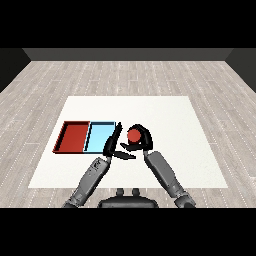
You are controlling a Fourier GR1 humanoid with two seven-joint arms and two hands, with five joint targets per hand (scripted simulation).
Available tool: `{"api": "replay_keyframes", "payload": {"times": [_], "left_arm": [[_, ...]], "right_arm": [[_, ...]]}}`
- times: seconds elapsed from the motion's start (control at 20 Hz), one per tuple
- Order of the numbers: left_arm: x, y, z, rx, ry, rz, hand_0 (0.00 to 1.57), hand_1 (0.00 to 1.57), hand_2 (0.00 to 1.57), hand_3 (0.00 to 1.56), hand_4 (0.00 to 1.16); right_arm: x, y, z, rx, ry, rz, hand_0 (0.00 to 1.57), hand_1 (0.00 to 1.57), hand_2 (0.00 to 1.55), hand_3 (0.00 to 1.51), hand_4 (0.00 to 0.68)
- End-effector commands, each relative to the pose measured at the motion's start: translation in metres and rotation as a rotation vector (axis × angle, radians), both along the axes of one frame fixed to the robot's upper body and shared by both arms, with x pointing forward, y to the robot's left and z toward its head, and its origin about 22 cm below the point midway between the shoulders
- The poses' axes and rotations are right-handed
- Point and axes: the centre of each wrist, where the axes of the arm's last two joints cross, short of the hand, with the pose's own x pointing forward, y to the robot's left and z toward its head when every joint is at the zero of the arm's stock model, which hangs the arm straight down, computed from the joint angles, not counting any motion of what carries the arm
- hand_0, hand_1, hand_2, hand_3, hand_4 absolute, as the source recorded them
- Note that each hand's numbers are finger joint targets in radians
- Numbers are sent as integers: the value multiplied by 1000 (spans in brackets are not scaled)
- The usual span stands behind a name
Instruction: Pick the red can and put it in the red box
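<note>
At the far left of the white table [165, 115] a red tray [73, 136] is seen lying flat, its floor bare. Touching its right edge, a blue tray [99, 135] is laid side by side with it, and its floor is likewise bare. Both trays are set toward the table's left half, near the middle of its depth.

Just right of the blue tray, the left hand [113, 144] is raised from its grey forearm, which is brought in from the lower left. Its fingers are held straight and point up and away, close beside the blue tray's right rim; whether that rim is touched cannot be told. The thumb is stretched out to the right, low over the table. Nothing is held by this hand.

Further right, the red can [133, 135] is found, well apart from the red tray, with the blue tray and the left hand between them. Its round red top is turned toward the view. The right hand [142, 136] is curled round the can, black fingers arched over its top and right side. Whether the can is resting on the table or lifted off it cannot be told. The right forearm is brought in from the lower right.
</note>
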Motion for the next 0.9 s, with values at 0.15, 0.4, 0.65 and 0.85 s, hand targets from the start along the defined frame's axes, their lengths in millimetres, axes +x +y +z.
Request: {"api": "replay_keyframes", "payload": {"times": [0.15,0.4,0.65,0.85], "left_arm": [[-1,-3,-8,38,31,13,0,0,0,0,0],[14,-3,-4,17,33,-29,0,0,0,0,0],[3,-15,-10,91,19,-13,0,0,0,0,0],[17,-35,13,35,44,-41,0,0,0,0,0]], "right_arm": [[-9,24,27,11,-15,62,1431,1431,1435,1401,615],[-10,20,22,12,-57,69,1447,1447,1425,1383,615],[-8,44,7,20,-3,83,1444,1444,1429,1383,595],[-20,47,29,38,-21,98,1447,1447,1447,1397,555]]}}
